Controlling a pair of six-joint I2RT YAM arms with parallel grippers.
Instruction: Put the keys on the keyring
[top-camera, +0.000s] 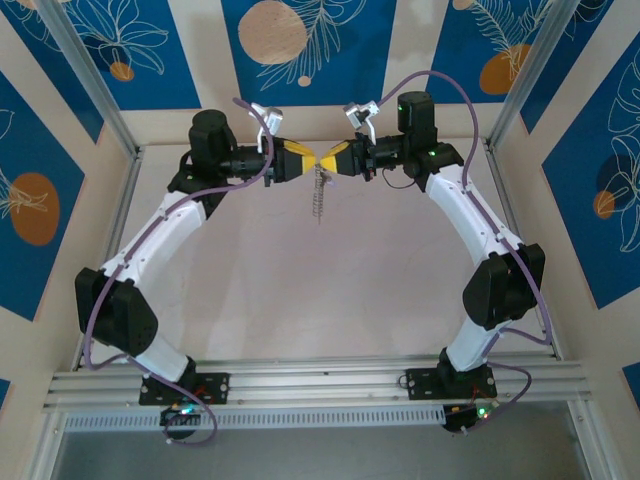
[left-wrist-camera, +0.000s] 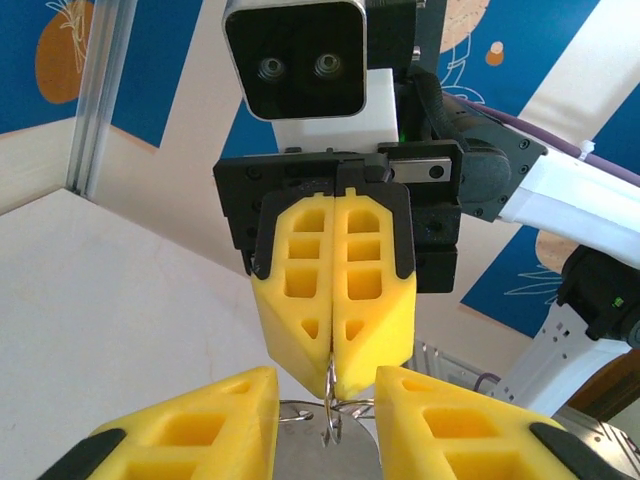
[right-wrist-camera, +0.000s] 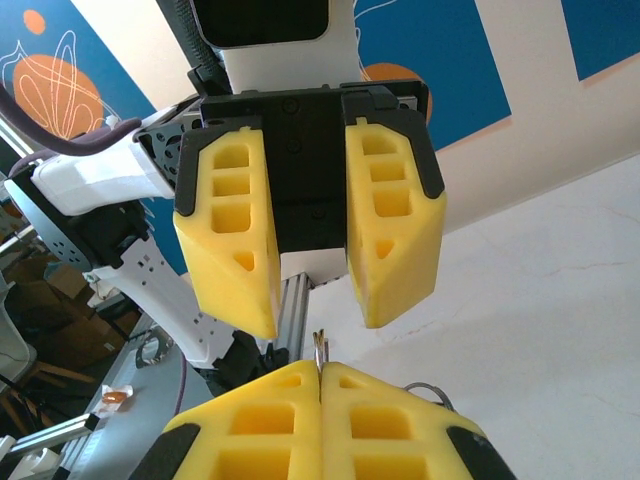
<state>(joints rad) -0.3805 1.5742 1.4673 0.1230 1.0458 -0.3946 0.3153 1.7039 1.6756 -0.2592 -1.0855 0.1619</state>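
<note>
Keyring (top-camera: 318, 200) hangs in mid-air over the far part of the white table (top-camera: 300, 300), well clear of its top, with its ridged, coil-like side pointing down. I judge it is held aloft on purpose. Off the surface, the loop can be reached from either side, and a key can be slid on with nothing underneath in the way.

The left arm (top-camera: 150, 235) and right arm (top-camera: 480, 225) bow inward from the near edge so that their tools meet nose to nose. One steadies the loop; the other is presumably there to do the threading.

The right gripper (top-camera: 327, 161) is clenched. In the left wrist view its yellow pads (left-wrist-camera: 300, 330) press flat together and pinch a thin wire of the keyring, and small wire loops (left-wrist-camera: 352, 406) curl out just below the tips. That tight pinch is what carries the hanging piece.

The left gripper (top-camera: 310, 162) faces it with jaws parted. In the right wrist view its fingers (right-wrist-camera: 235, 240) stand apart with nothing between them. It sits just in front of the pinched wire, near enough to close on it.

A small metal tip (right-wrist-camera: 320, 345) pokes up from between the right pads. Whether that is the key or an end of the ring is too small to tell. Threading looks not yet done.
</note>
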